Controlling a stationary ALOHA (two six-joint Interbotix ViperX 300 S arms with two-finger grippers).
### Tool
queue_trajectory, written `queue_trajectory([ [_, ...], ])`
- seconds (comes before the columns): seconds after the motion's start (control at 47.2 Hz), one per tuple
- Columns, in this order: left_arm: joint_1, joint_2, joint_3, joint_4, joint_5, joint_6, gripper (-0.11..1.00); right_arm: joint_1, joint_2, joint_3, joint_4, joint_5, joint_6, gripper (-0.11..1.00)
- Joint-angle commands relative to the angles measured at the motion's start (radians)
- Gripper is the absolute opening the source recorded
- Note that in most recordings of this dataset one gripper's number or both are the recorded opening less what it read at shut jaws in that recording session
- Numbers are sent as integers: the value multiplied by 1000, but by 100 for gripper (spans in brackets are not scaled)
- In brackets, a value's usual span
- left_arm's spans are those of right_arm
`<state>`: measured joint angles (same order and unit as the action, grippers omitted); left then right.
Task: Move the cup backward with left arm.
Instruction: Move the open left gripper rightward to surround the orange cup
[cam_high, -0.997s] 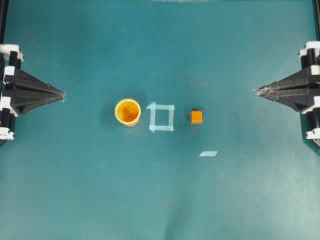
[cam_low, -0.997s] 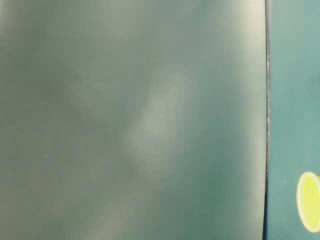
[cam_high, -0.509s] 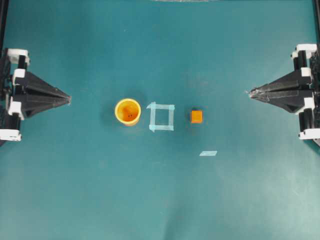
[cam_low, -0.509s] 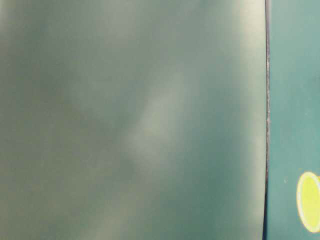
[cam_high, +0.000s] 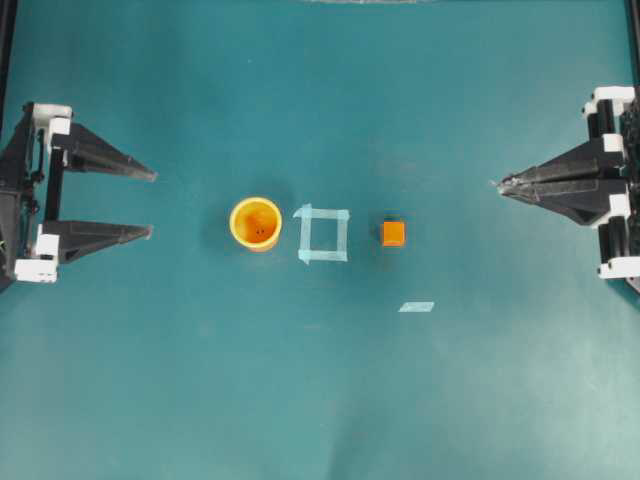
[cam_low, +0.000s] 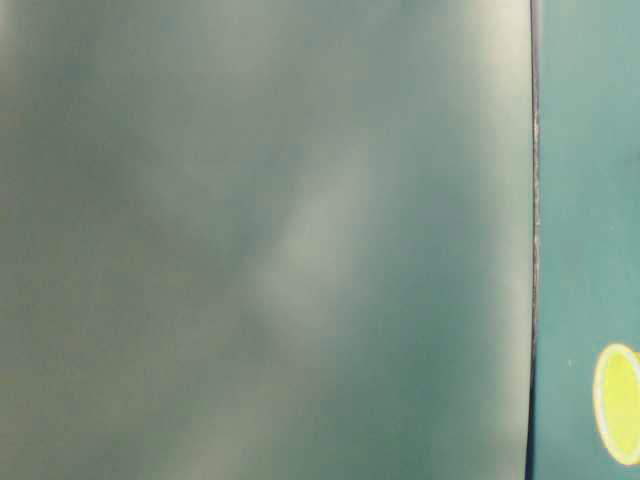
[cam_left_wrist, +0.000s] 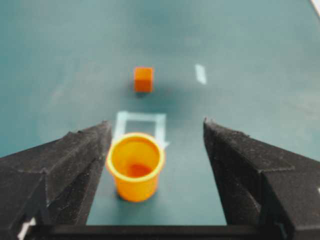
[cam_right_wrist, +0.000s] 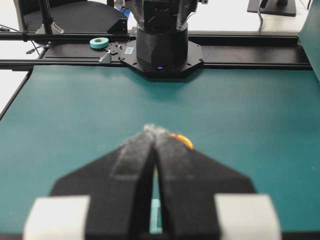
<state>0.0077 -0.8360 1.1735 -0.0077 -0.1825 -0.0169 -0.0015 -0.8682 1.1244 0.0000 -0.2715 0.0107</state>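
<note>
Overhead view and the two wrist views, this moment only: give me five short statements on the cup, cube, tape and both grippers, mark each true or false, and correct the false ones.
1. The left gripper is open, with nothing between its fingers. True.
2. The cup lies on its side. False: it stands upright, its mouth facing up.
3. The tape square lies between the cup and the orange cube. True.
4. The right gripper is shut on the cube. False: it is shut, but holds nothing and stays well apart from the cube.
5. The cup sits inside the tape square. False: it stands beside the square, on the left gripper's side.
</note>
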Motion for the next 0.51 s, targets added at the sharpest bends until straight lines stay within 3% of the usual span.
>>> queue_trajectory([
  [0.0, 20, 21, -9, -2, -8, -2, 73, 2, -2, -32, 2, -3, 2, 0],
  [0.191, 31, 91, 8, -2, -37, -3, 84, 2, -2, -32, 3, -6, 2, 0],
  [0.488, 31, 278, 51, -2, -235, -6, 84, 2, -3, -32, 3, -3, 2, 0],
])
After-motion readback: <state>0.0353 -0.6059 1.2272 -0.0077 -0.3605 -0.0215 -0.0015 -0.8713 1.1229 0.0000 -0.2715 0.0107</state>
